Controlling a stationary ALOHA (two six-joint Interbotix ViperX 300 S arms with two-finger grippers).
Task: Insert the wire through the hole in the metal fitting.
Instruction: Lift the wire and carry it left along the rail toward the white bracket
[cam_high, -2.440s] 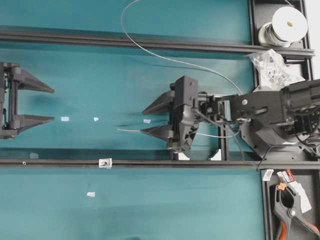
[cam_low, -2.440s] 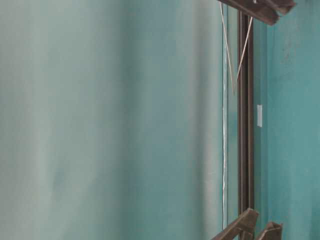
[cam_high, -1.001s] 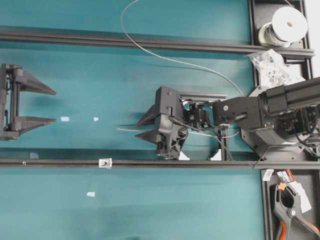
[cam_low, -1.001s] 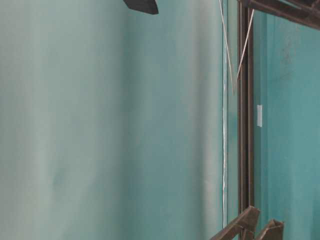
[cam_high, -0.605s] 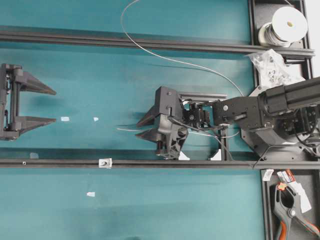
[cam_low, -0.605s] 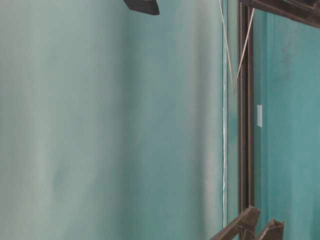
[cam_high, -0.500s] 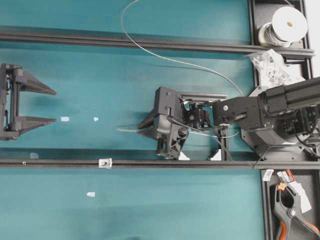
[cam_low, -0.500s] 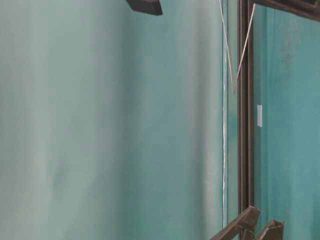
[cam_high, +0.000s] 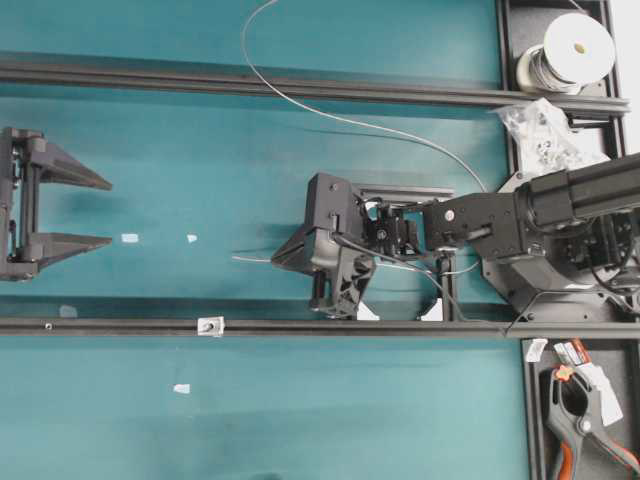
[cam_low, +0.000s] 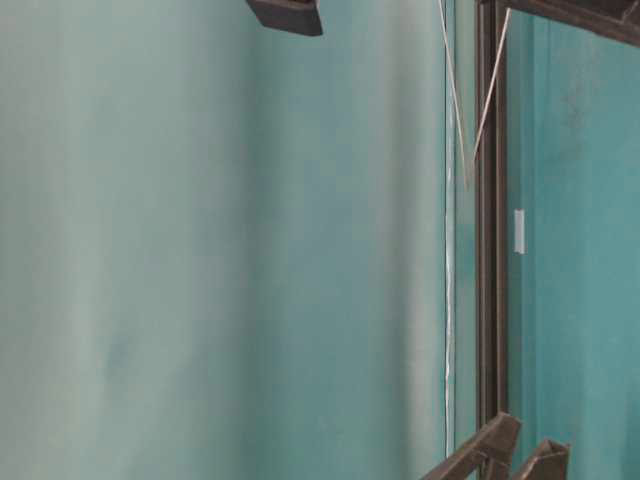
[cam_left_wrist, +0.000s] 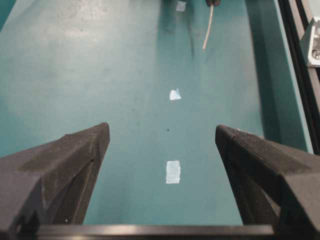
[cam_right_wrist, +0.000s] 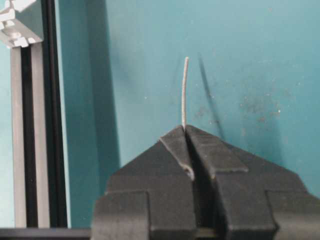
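No readable writing in any view. Right wrist view: right gripper (cam_right_wrist: 185, 131) jaws pinched on the wire (cam_right_wrist: 184, 92), short tip sticking out ahead over the teal desk (cam_right_wrist: 250, 60). Overhead and both wrist views show the metal fitting (cam_high: 209, 325) on the black rail (cam_high: 120, 326), apart from both grippers, and only overhead shows the spool (cam_high: 568, 50). Left gripper (cam_high: 105, 211) jaws spread, holding nothing.

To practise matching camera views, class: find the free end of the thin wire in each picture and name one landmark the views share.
Overhead: wire end left of centre, poking from the shut right gripper.
Table-level: thin pale lines near the top right edge; cannot tell whether they are the end.
Left wrist: top centre.
Right wrist: centre, rising from the closed fingertips.
Shared landmark: the metal fitting on the black rail.
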